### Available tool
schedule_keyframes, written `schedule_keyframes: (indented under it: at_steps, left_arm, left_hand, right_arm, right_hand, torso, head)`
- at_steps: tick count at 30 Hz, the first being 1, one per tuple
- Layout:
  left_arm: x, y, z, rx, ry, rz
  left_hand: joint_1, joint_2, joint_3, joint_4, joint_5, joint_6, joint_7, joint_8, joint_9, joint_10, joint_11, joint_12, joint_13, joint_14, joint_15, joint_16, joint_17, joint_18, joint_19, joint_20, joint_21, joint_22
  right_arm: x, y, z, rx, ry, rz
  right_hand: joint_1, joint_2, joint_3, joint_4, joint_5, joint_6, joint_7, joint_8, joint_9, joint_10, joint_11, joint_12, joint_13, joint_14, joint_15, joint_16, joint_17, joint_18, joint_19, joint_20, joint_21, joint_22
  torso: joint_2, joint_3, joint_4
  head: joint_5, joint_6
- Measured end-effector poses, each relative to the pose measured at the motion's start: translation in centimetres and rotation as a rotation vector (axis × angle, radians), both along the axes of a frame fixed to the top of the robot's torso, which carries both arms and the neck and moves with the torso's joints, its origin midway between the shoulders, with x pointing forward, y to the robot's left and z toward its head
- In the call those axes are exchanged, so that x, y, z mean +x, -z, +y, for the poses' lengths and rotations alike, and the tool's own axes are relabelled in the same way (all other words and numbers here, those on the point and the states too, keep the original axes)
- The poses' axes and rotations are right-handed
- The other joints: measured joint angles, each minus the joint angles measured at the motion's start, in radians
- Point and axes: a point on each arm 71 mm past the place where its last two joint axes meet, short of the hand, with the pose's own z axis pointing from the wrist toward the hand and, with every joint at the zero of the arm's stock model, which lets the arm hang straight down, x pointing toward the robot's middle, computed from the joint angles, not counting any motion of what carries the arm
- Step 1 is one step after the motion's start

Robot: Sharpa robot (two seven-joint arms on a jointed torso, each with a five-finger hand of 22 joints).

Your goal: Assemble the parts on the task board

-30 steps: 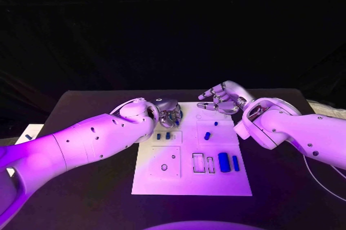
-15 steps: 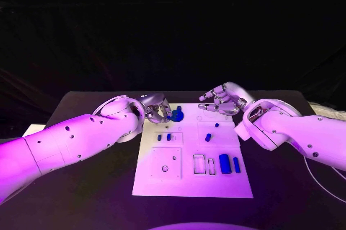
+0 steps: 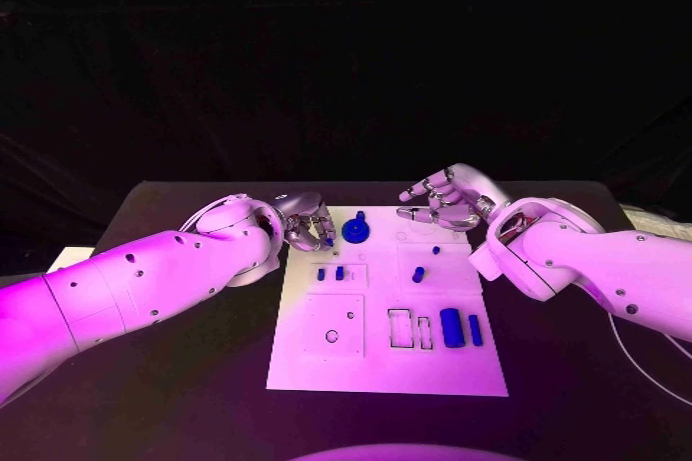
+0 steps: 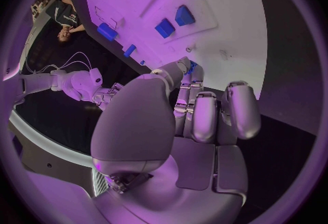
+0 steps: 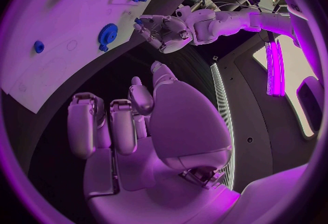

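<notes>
The white task board (image 3: 387, 356) lies mid-table. A blue gear (image 3: 356, 228) (image 5: 106, 33) stands at its far left corner. My left hand (image 3: 306, 224) (image 5: 164, 30) hovers just beside the gear, apart from it, its fingers loosely bent with a tiny blue part (image 3: 329, 242) (image 4: 193, 65) held between them. My right hand (image 3: 444, 201) (image 4: 106, 94) hangs over the board's far right corner, fingers half curled, holding nothing. Two small blue parts (image 3: 330, 274) (image 4: 174, 22), a peg (image 3: 418, 274), a fat cylinder (image 3: 451, 327) and a thin bar (image 3: 473, 329) sit on the board.
Empty outlined slots (image 3: 407, 327) lie left of the fat cylinder. A square recess with a small hole (image 3: 332, 334) is at the board's near left. Black table (image 3: 173, 381) surrounds the board on all sides.
My left hand has drawn back to the left off the blue gear, which now stands uncovered on the board. The right hand has stayed put.
</notes>
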Motion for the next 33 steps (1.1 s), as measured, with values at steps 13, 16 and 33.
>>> schedule_keyframes:
  at_steps: [13, 16, 33]
  left_arm:
    - [-0.1, 0.7, -0.7, 0.021, 0.014, 0.005]
    - [-0.1, 0.9, -0.9, 0.025, 0.015, 0.007]
    - [0.1, 1.3, -1.3, 0.071, 0.014, 0.023]
  left_hand:
    - [-0.005, 0.003, 0.000, 0.000, 0.000, 0.000, 0.000, -0.001, -0.002, 0.008, 0.000, 0.000, 0.000, 0.000, 0.000, 0.000, -0.001, 0.000, 0.000, 0.000, 0.000, 0.000]
    - [-0.016, 0.000, 0.000, 0.000, 0.000, 0.004, -0.004, -0.001, -0.002, 0.011, -0.003, -0.005, 0.000, 0.000, 0.000, 0.000, -0.003, 0.000, 0.000, 0.000, 0.000, 0.000]
    - [-0.015, 0.000, 0.000, 0.000, 0.000, 0.007, 0.000, -0.002, -0.003, 0.014, 0.000, -0.005, 0.000, 0.000, 0.000, 0.000, -0.005, 0.000, 0.000, 0.000, 0.000, 0.000]
  right_arm:
    - [0.0, 0.0, 0.1, 0.001, -0.003, 0.001]
    - [0.0, 0.0, 0.1, 0.001, -0.003, 0.001]
    - [0.0, 0.0, 0.2, 0.001, -0.004, 0.002]
  right_hand:
    - [0.000, 0.000, 0.000, 0.000, 0.000, 0.000, 0.000, 0.000, 0.000, 0.000, 0.000, 0.000, 0.000, 0.000, 0.000, 0.000, 0.000, 0.000, 0.000, 0.000, 0.000, 0.000]
    - [0.000, 0.000, 0.000, 0.000, 0.000, 0.000, 0.000, 0.000, 0.000, 0.000, 0.000, 0.000, 0.001, 0.000, 0.000, 0.000, 0.000, 0.000, 0.000, 0.000, 0.000, 0.000]
    - [0.000, 0.000, 0.000, 0.000, 0.000, 0.000, 0.000, 0.000, 0.000, 0.000, 0.000, 0.000, 0.000, 0.000, 0.000, 0.000, 0.000, 0.000, 0.000, 0.000, 0.000, 0.000]
  torso:
    - [0.000, 0.0005, -0.0012]
    - [0.000, 0.0005, -0.0012]
    - [0.000, 0.0007, -0.0012]
  head:
    - [0.001, -0.002]
    - [0.001, -0.002]
    - [0.001, -0.006]
